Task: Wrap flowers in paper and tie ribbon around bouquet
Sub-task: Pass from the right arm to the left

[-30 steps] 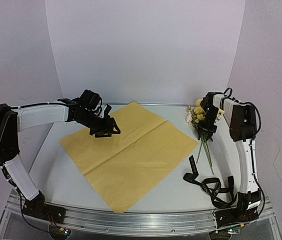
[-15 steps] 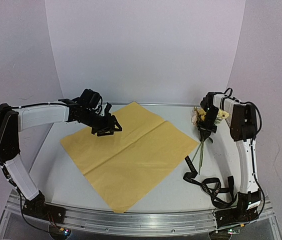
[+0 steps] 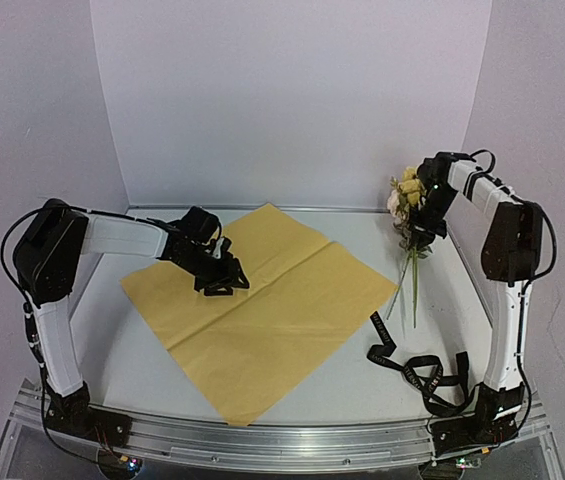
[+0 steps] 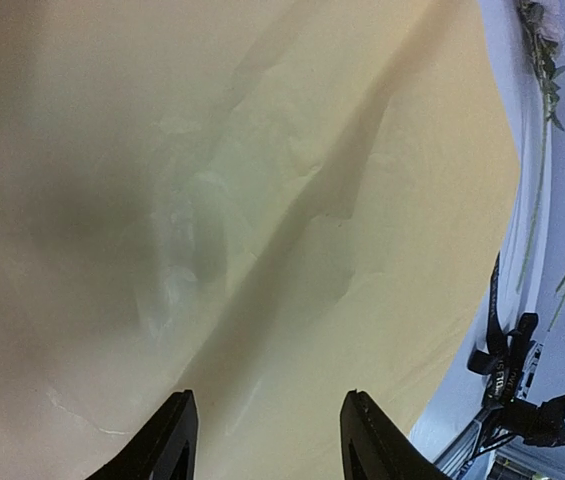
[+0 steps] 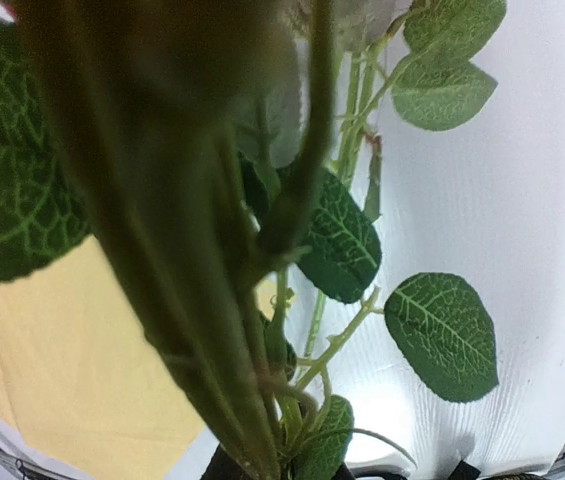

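Note:
The paper (image 3: 262, 305) lies flat on the table, yellow face up, turned like a diamond. My left gripper (image 3: 224, 282) is low over its left part, open, with nothing between the fingers (image 4: 174, 442); the yellow paper (image 4: 262, 200) fills the left wrist view. My right gripper (image 3: 424, 222) is shut on the flowers (image 3: 407, 195) and holds them above the table at the back right, blooms up, thin stems hanging. Their leaves and stems (image 5: 332, 240) crowd the right wrist view, rising from the jaws at the bottom edge. The black ribbon (image 3: 412, 365) lies loose at the front right.
A white curved backdrop (image 3: 292, 100) closes off the back and sides. The ribbon's loops (image 4: 502, 350) lie close to the right arm's base (image 3: 477, 430). A metal rail (image 3: 262, 445) runs along the table's front edge.
The right gripper closed on the flowers and lifted them off the table, up and back. The left gripper slid slightly right over the paper, still open.

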You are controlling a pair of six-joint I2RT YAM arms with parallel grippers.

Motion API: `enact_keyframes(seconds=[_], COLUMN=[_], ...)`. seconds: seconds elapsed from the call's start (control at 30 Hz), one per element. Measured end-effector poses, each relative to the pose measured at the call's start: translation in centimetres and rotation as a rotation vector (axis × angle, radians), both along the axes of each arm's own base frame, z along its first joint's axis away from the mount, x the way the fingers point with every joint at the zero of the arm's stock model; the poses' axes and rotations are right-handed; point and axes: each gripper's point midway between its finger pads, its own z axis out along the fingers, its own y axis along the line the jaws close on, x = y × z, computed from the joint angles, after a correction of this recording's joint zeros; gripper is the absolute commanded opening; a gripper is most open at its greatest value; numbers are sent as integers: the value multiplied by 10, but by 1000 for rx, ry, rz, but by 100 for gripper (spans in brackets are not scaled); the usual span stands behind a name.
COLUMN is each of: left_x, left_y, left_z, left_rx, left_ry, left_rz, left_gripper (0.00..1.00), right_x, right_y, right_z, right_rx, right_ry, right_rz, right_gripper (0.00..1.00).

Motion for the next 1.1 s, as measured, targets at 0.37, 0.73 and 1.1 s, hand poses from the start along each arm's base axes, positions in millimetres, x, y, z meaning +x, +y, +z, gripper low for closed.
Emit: enact_keyframes(seconds=[0.37,0.73,1.1], left_x=[-22,-21,-17], left_y=[-10,-15,-12], left_z=[-4,54,52], left_rx=[-10,-96,-126], left_ry=[9,-137,-158], left_rz=[-13,-80,-159], left_gripper=[55,62,68], right_x=[-13,-6,15], right_y=[80,213,278], right_z=[26,22,8], right_rx=[138,305,480], right_ry=[-67,-161,-186], right_rz=[31,89,63], right_gripper=[0,0,0])
